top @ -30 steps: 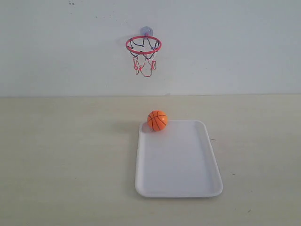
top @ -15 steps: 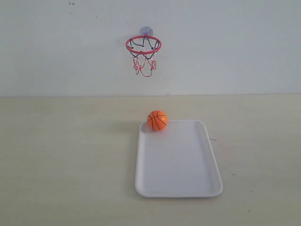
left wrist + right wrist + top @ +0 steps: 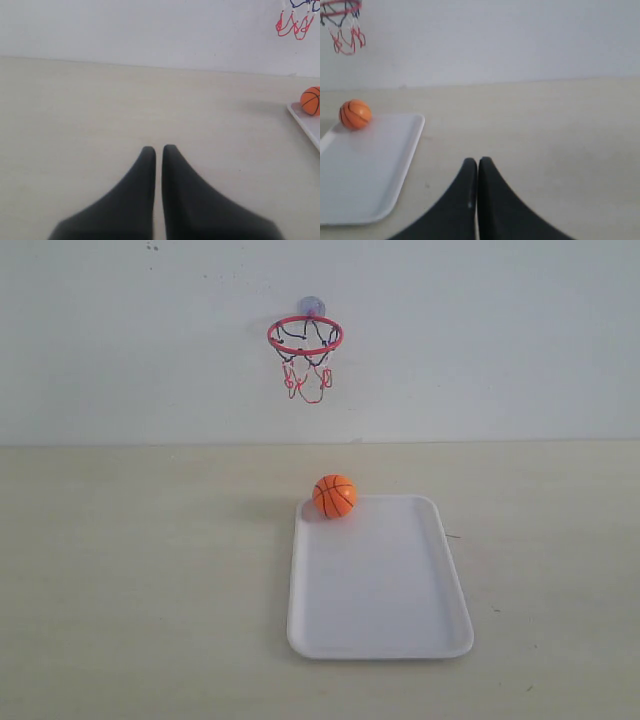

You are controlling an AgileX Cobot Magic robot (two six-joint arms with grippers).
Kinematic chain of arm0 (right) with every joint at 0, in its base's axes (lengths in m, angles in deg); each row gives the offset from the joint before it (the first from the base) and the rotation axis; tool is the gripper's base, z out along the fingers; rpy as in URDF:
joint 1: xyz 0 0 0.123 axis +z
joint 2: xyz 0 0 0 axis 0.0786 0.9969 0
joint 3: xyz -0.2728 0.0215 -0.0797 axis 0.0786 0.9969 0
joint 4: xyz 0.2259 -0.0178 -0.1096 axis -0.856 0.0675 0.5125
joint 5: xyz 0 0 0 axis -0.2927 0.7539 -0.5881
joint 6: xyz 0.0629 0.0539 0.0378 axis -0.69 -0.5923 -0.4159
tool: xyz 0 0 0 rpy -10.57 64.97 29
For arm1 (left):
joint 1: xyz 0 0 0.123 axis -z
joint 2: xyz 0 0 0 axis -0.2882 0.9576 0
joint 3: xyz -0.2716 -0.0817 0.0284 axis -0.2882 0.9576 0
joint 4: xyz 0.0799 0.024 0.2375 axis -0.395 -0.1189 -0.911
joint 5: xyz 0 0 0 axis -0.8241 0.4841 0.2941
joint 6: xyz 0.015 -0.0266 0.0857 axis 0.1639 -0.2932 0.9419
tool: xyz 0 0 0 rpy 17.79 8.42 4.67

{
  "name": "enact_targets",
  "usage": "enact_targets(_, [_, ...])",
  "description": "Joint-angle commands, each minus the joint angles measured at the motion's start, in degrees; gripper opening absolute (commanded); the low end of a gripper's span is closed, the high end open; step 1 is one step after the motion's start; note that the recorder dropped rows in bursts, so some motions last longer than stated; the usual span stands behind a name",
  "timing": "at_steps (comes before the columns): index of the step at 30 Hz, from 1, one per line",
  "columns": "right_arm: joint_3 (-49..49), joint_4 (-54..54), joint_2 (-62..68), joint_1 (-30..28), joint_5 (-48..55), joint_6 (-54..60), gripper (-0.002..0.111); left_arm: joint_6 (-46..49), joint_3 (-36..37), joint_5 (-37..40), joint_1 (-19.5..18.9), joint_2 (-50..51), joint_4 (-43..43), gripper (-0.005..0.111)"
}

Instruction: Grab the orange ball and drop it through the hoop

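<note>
- the orange ball rests in the far left corner of the white tray on the desk;
- the hoop hangs on the wall above it;
- the left hand and the right hand are both clenched, grasping nothing.

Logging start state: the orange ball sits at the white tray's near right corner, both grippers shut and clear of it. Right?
No: the exterior view shows the orange ball at the white tray's far left corner. The left gripper and right gripper are shut and clear of it.
</note>
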Motion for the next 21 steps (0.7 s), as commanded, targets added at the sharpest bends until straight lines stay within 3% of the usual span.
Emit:
enact_targets(1, [0.01, 0.45, -0.30, 0.14, -18.00, -0.12, 0.000, -0.39, 0.23, -0.45, -0.15, -0.11, 0.20, 0.004])
enact_targets(4, [0.01, 0.34, -0.30, 0.14, -35.62, -2.03, 0.000, -0.39, 0.23, -0.45, -0.15, -0.11, 0.20, 0.004])
enact_targets(7, [-2.71, 0.34, -0.30, 0.14, -41.13, -1.25, 0.000, -0.39, 0.23, -0.45, -0.15, -0.11, 0.20, 0.004])
enact_targets(11, [-13.10, 0.34, 6.19, 0.14, -30.67, 0.64, 0.000, -0.39, 0.23, -0.45, -0.15, -0.11, 0.20, 0.004])
enact_targets(18, [-36.87, 0.34, 31.09, 0.14, -3.69, 5.14, 0.000, -0.39, 0.23, -0.45, -0.15, -0.11, 0.20, 0.004])
enact_targets(21, [-44.43, 0.23, 40.45, 0.14, 0.12, 4.49, 0.000, -0.39, 0.23, -0.45, -0.15, -0.11, 0.20, 0.004])
